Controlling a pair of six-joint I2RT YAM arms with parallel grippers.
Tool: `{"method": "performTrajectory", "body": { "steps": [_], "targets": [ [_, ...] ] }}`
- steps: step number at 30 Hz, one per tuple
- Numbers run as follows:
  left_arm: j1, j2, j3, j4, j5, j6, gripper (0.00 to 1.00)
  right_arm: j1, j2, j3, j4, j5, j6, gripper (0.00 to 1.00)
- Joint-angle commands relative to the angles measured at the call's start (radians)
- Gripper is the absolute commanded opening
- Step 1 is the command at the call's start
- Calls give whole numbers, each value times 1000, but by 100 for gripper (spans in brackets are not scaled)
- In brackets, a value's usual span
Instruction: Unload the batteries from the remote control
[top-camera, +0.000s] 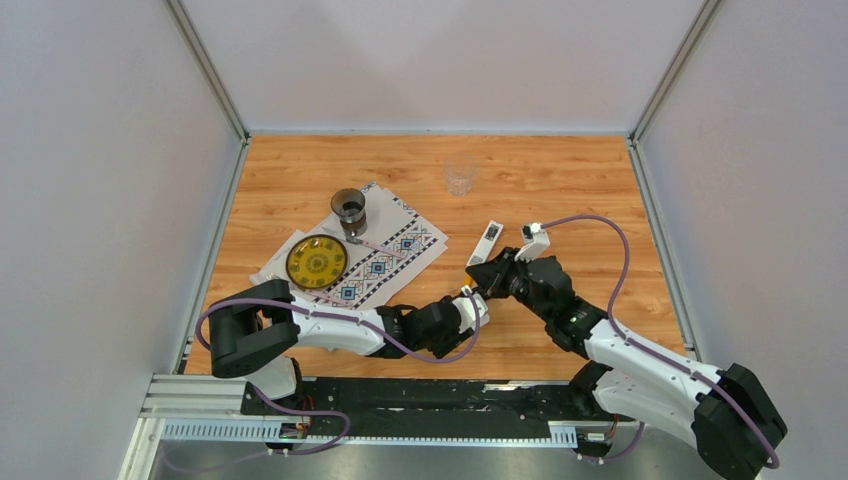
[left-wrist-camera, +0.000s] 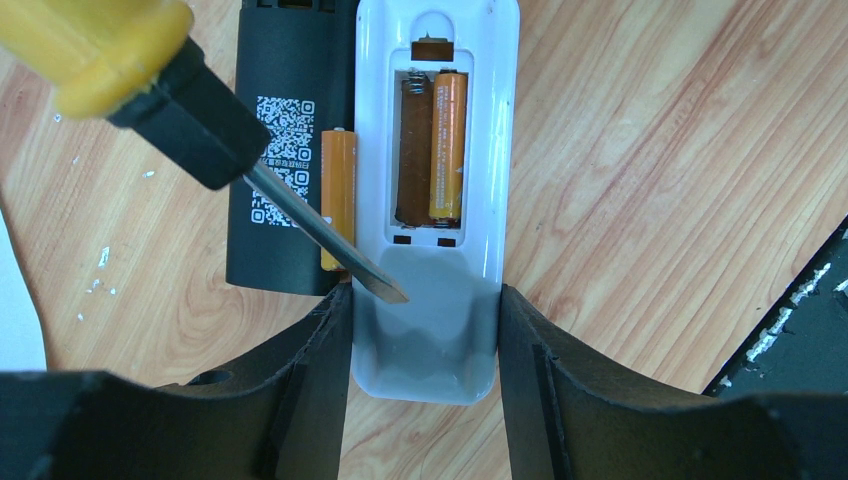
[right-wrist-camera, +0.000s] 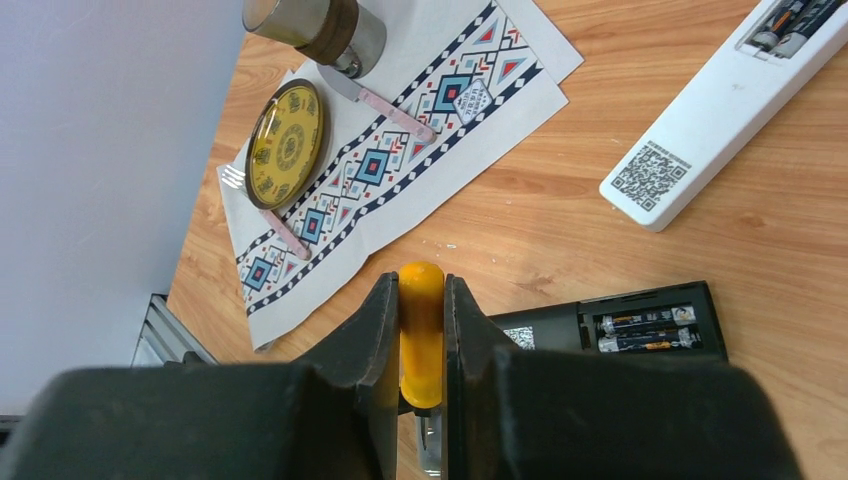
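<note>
One slim orange cylindrical battery (left-wrist-camera: 449, 145) sits in the open bay of the white plastic remote control (left-wrist-camera: 503, 150), at twelve o'clock from the left tool (left-wrist-camera: 422, 302), which clamps that remote. A second orange battery (left-wrist-camera: 338, 195) lies loose at eleven o'clock, on top of a black plastic remote (left-wrist-camera: 290, 60). The right tool (right-wrist-camera: 420, 290) grips a yellow-handled metal screwdriver (right-wrist-camera: 421, 340).
</note>
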Motion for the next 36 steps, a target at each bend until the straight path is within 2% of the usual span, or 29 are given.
{"method": "performTrajectory", "body": {
  "steps": [1, 10, 18, 21, 30, 31, 34, 35, 36],
  "targets": [
    [2, 47, -16, -129, -22, 24, 0, -5, -41, 45, -35, 63, -40, 0],
    [-9, 60, 90, -168, 28, 81, 0, -121, -148, 51, -184, 92, -82, 0],
    [-35, 131, 209, -157, 100, 112, 0, -351, -217, 26, -248, -62, -85, 0],
    [-41, 163, 257, -159, 134, 124, 0, -399, -227, 39, -276, -92, -99, 0],
    [-63, 229, 358, -186, 188, 173, 1, -439, -236, 45, -305, -133, -114, 0],
    [-63, 220, 346, -186, 188, 173, 5, -442, -233, 46, -307, -136, -115, 0],
    [-64, 185, 300, -173, 168, 173, 33, -445, -223, 51, -307, -147, -119, 0],
    [-64, 173, 288, -168, 159, 173, 46, -448, -219, 55, -307, -149, -120, 0],
    [-64, 162, 274, -166, 150, 173, 52, -450, -217, 57, -307, -153, -122, 0]
  ]
}}
